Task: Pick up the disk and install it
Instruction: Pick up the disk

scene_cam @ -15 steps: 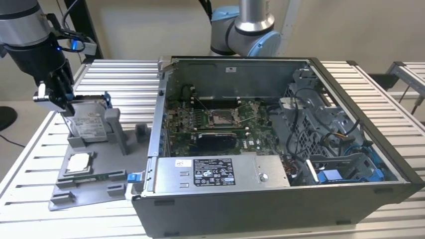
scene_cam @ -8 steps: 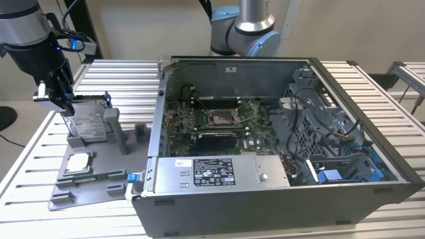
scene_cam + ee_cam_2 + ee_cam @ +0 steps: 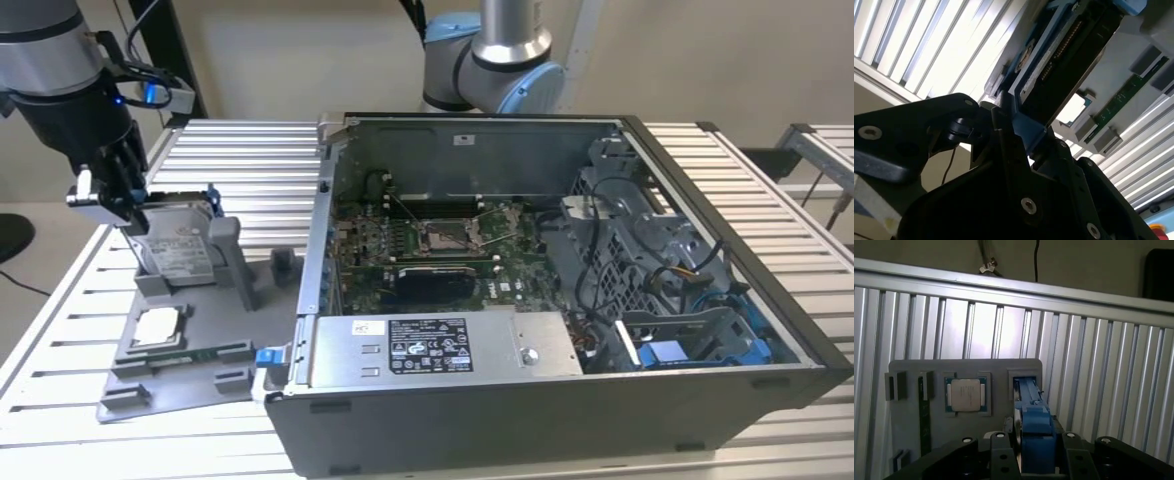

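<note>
The 1 tool (image 3: pixel 110 205) is clamped narrow on the top edge of the 1 disk (image 3: pixel 180 245), whose blue frame sits between its fingers (image 3: pixel 1001 460) in the first wrist view. The disk stands upright in a holder of the 1 grey tray (image 3: pixel 187 378) at the exterior view's left. In the tray near it lie 1 chip (image 3: pixel 158 325) and 1 memory stick (image 3: pixel 187 352), with bare table (image 3: pixel 54 330) slats open past the tray's outer edges. Just beside its other edge, 1 case (image 3: pixel 534 425) lies open-topped, its walls rimming 1 power supply (image 3: pixel 441 345).
</note>
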Motion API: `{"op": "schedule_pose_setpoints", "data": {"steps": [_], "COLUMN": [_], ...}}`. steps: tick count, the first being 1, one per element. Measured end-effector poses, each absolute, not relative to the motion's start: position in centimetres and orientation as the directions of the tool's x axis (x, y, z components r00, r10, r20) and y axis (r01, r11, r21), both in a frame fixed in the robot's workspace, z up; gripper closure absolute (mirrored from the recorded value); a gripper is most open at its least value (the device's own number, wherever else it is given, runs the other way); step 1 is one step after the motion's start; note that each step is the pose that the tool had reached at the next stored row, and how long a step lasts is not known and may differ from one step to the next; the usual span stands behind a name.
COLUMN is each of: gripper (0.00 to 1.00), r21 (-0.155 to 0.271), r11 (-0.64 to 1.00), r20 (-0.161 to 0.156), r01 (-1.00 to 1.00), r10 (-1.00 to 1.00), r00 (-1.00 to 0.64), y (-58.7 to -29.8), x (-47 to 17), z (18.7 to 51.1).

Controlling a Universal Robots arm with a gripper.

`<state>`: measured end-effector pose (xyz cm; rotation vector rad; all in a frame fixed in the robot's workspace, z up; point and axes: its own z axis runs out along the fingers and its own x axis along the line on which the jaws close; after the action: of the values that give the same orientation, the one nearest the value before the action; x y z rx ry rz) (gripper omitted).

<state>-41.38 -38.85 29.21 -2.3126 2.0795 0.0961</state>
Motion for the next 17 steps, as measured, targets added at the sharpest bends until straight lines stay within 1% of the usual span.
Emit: {"op": "schedule_pose_setpoints", "data": {"steps": [17], "gripper": [1.00], "r21": [0.027], "r11": [-0.107], "r20": [-0.067], "r01": [-0.994], "r10": [-0.992], "r00": [0.105], "y": [-38.84], "x": [-41.37], "z": [28.72]}}
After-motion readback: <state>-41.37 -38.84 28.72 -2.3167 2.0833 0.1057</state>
